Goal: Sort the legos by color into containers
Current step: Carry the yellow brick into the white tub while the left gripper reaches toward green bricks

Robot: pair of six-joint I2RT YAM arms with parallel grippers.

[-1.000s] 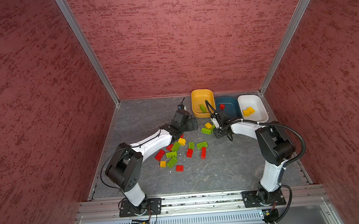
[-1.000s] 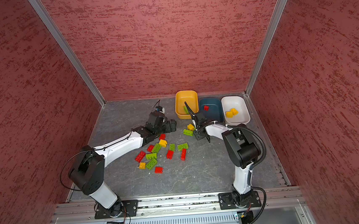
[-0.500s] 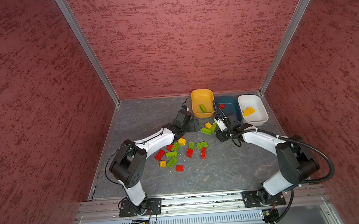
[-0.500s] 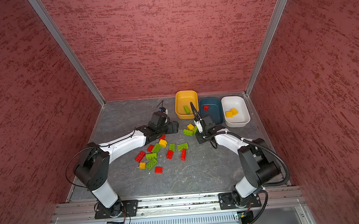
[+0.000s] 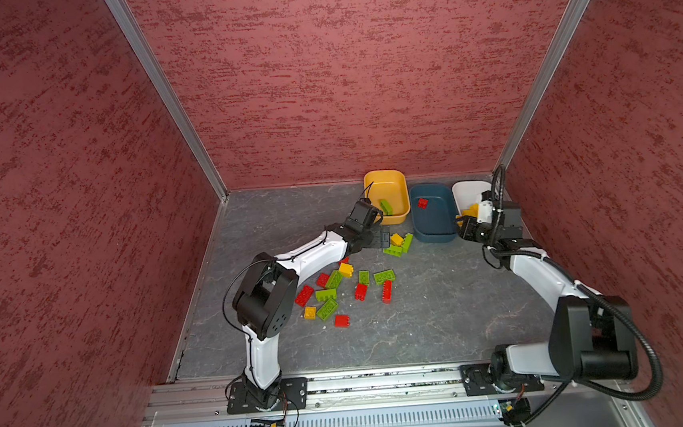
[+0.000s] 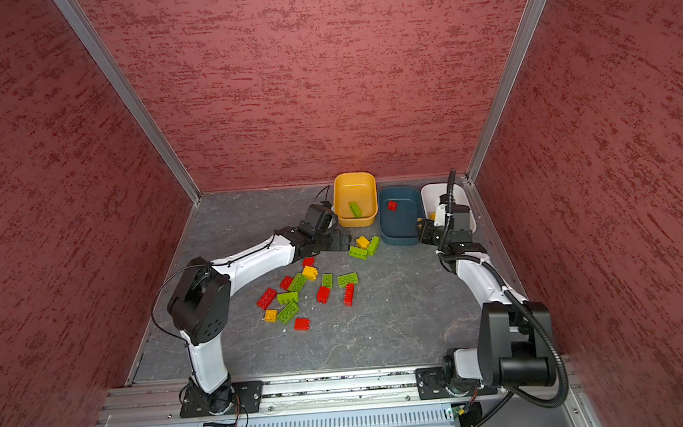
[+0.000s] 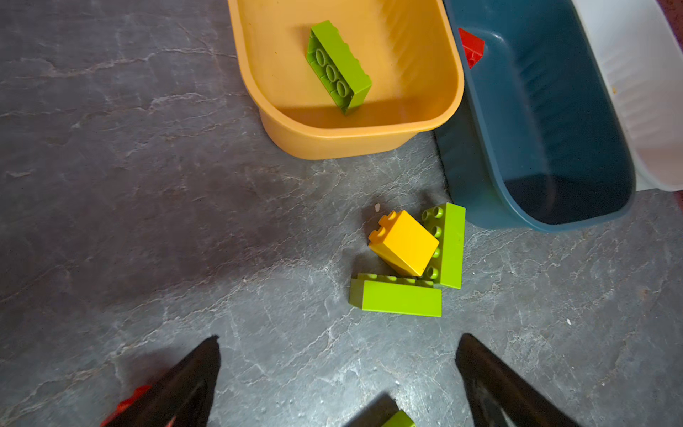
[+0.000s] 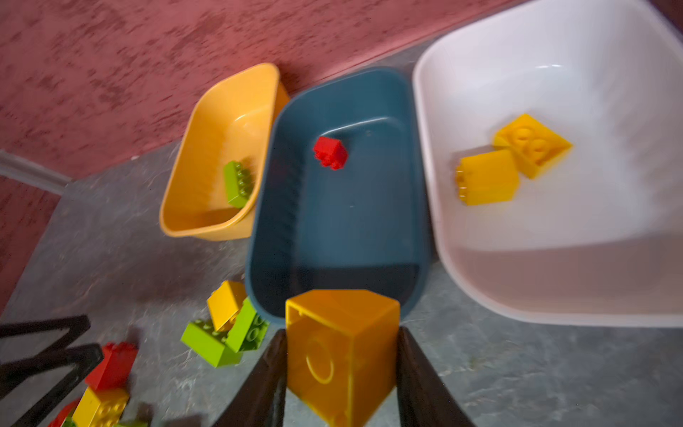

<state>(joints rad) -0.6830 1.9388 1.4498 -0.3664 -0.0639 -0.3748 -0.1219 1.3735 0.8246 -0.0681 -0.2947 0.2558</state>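
Yellow brick (image 8: pixel 342 355) sits clamped in our right gripper (image 8: pixel 340 331) beside the far-right white tub (image 8: pixel 591 229); our left gripper (image 7: pixel 338 337) gapes empty. We have four binned; most legos (image 5: pixel 326 295) lie loose mid-floor.

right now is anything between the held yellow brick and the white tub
Nothing visible. The yellow brick hangs at the near end of the teal tub; the white tub alongside is open, only its rim to clear.

Three rough, mottled red walls (image 5: pixel 341 77) close me in, joined at the corners by slim metal posts (image 5: pixel 165 95). The counter (image 5: pixel 424 333) under me is dark grey, veined like slate, with a metal rail (image 5: pixel 386 380) along its near edge.
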